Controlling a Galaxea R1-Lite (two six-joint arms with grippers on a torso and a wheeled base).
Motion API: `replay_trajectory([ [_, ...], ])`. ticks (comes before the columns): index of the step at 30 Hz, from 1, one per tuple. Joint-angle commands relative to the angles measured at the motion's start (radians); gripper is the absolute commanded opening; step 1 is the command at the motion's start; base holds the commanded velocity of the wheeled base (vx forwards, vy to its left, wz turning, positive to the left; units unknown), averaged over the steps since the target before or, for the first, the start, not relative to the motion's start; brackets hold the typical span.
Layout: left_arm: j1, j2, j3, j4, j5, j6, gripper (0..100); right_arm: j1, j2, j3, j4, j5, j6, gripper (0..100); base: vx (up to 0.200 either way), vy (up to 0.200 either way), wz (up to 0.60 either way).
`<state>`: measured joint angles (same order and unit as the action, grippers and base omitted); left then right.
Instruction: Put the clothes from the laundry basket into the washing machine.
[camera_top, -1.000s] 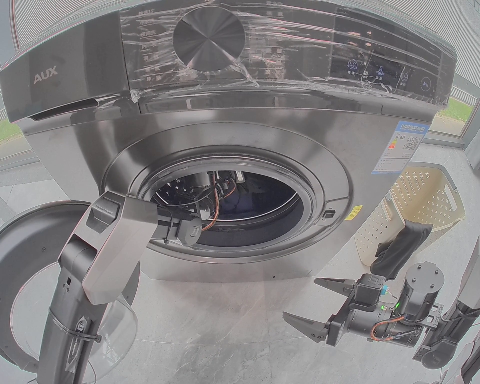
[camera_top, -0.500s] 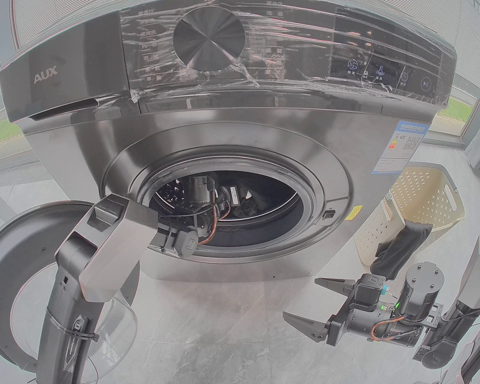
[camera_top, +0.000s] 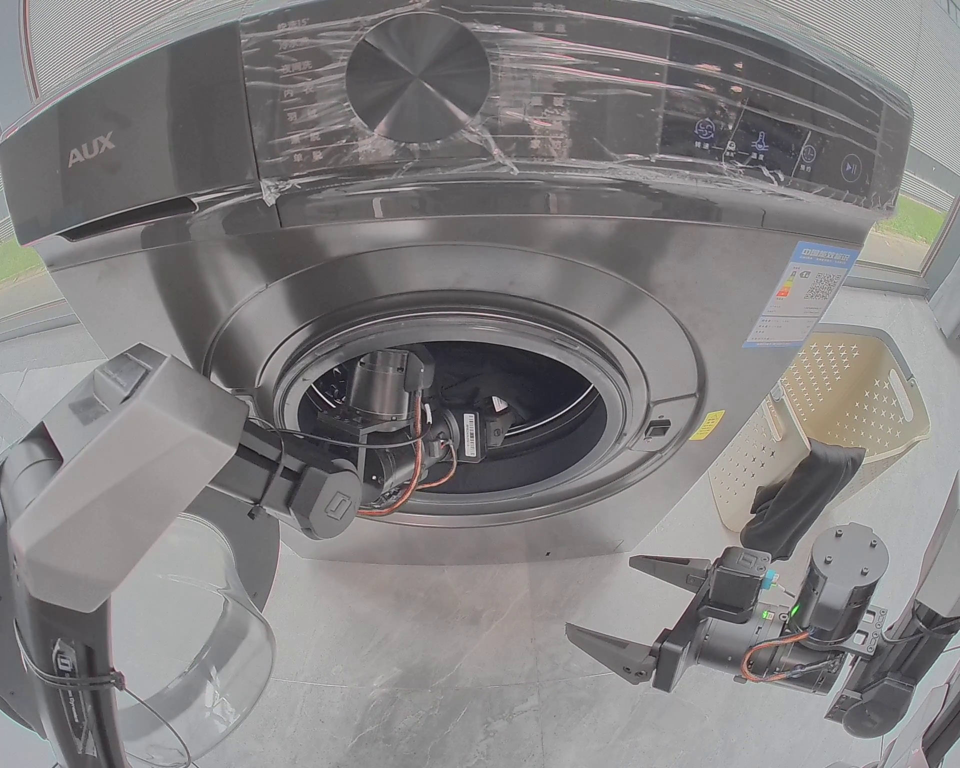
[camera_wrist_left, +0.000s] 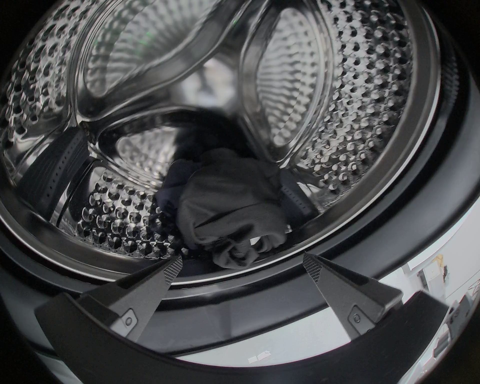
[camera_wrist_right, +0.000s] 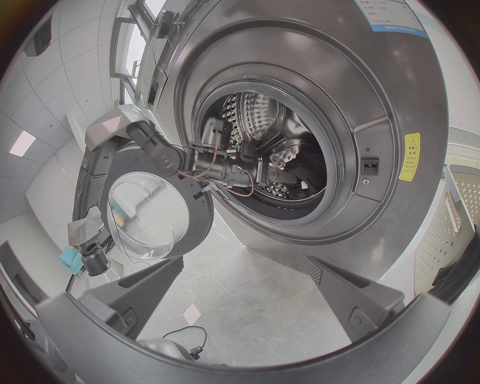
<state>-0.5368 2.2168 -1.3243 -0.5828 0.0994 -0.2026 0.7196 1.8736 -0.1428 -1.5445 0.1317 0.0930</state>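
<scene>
- The washing machine (camera_top: 500, 250) carries a blue-and-white label (camera_top: 800, 295) at the upper right of its front. A small yellow sticker (camera_top: 706, 425) sits beside the door latch, and there is lettering at upper left.
- Its door (camera_wrist_right: 150, 215) hangs open at lower left.
- The left gripper (camera_wrist_left: 239, 260) sits in the drum mouth at centre frame, fingers spread wide and holding nothing.
- A dark bundle of clothes (camera_wrist_left: 225, 210) lies on the drum floor just beyond those fingertips.
- The right gripper (camera_top: 600, 597) hangs over the floor at lower right, jaws wide apart and empty.
- The laundry basket (camera_top: 860, 400) stands at right beside the machine, with a dark garment (camera_top: 800, 495) draped over its rim.
</scene>
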Motion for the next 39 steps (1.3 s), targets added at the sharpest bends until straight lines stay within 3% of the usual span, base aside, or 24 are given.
replay_trajectory([
  [1, -0.017, -0.051, -0.006, -0.003, -0.023, 0.0, 100, 0.001, -0.001, -0.001, 0.0, 0.0, -0.001, 100, 0.0, 0.0, 0.0],
  [6, -0.018, 0.037, -0.067, -0.035, -0.038, -0.001, 100, 0.0, -0.001, -0.001, 0.0, 0.0, -0.001, 100, 0.0, 0.0, 0.0],
  [17, -0.002, 0.276, -0.297, -0.055, -0.009, 0.0, 100, 0.001, 0.002, -0.003, 0.0, 0.002, -0.001, 100, 0.0, 0.0, 0.0],
  [18, 0.003, 0.282, -0.308, -0.054, -0.004, 0.002, 0, 0.001, 0.002, -0.003, 0.0, 0.002, -0.001, 100, 0.0, 0.0, 0.0],
  [25, 0.023, 0.319, -0.388, -0.065, 0.01, -0.001, 0, 0.001, 0.006, -0.003, 0.0, 0.002, -0.001, 100, 0.0, 0.0, 0.0],
  [32, 0.064, 0.374, -0.582, -0.103, 0.066, -0.011, 0, 0.001, 0.004, -0.006, 0.0, 0.002, -0.001, 100, 0.0, 0.0, 0.0],
  [38, 0.066, 0.368, -0.572, -0.106, 0.069, -0.011, 0, 0.001, 0.009, -0.006, 0.0, 0.003, 0.001, 100, 0.0, 0.0, 0.0],
  [39, 0.063, 0.366, -0.566, -0.106, 0.069, -0.011, 100, 0.001, 0.009, -0.006, -0.002, 0.003, 0.001, 100, 0.0, 0.0, 0.0],
])
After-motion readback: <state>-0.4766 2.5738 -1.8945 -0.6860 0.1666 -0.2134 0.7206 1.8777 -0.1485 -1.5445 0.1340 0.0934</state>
